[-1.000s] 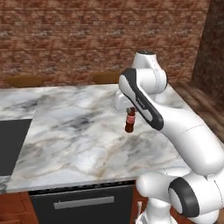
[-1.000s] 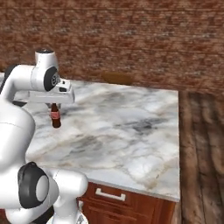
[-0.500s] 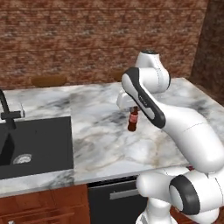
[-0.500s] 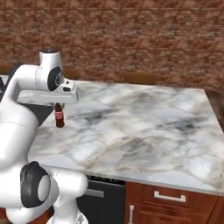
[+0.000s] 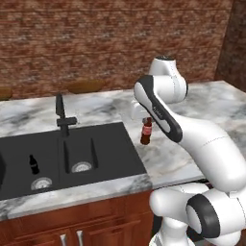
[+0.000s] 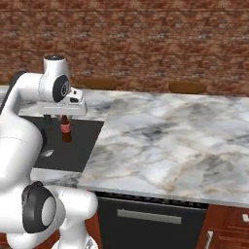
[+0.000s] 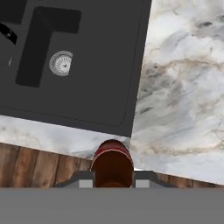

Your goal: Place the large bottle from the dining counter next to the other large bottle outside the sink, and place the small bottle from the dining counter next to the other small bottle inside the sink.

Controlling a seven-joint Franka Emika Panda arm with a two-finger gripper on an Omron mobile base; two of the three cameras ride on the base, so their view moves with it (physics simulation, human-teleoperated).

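My gripper point(image 5: 146, 120) is shut on the neck of the small bottle point(image 5: 146, 133), a tiny red-brown one that hangs upright just above the marbled counter. It is right of the sink point(image 5: 103, 144), a black basin. From the right base view the gripper point(image 6: 63, 118) holds the small bottle point(image 6: 65, 131) over the sink's point(image 6: 78, 148) near corner. In the hand view the bottle's point(image 7: 112, 162) top sits between my fingers, close to the sink's point(image 7: 96, 65) corner. The other small bottle point(image 5: 32, 164), all black, stands inside the sink at left. Both large bottles and the dining counter are out of view.
A black faucet point(image 5: 61, 114) rises behind the basin, with two round drains point(image 5: 81, 167) in its floor. Marbled counter point(image 6: 170, 141) stretches to the right, with wooden cabinets and a dark dishwasher front point(image 6: 146, 219) below. A brick wall point(image 5: 96, 43) backs the counter.
The whole picture has shifted: the base drove left along the counter, bringing most of the sink into view. The small bottle stays gripped, and the arm's pose is about the same.
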